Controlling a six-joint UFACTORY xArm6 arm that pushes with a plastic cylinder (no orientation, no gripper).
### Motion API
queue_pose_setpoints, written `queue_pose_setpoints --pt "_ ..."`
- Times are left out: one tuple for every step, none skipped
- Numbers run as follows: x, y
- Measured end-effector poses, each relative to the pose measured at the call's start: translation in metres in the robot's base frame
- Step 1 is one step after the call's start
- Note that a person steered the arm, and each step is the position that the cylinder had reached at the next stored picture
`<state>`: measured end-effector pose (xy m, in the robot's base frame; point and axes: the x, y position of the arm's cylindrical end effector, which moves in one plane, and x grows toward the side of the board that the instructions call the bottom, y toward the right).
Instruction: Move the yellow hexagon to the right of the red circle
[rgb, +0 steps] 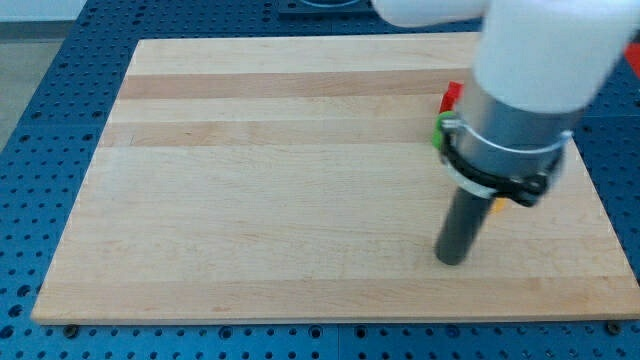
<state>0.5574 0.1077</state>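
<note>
My tip (452, 261) rests on the wooden board (280, 180) at the view's lower right. The arm's wide white and grey body hides most of the blocks. A sliver of a red block (452, 95) shows at the arm's left edge, near the view's upper right. A sliver of a green block (438, 131) shows just below it. A small yellow-orange bit (493, 208) peeks out right of the rod, under the arm's collar; its shape cannot be made out. All three lie above my tip in the view.
The board lies on a blue perforated table (50, 120). The board's right edge (600, 215) is close to the arm.
</note>
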Motion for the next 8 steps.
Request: queue_pose_setpoints --pt "-0.028 0.005" --pt "-0.054 0.049" --pt "-0.071 0.092" --pt "-0.073 0.097" --pt "-0.073 0.097" --pt "-0.048 0.082" --pt "0.029 0.120" --pt "-0.030 0.159"
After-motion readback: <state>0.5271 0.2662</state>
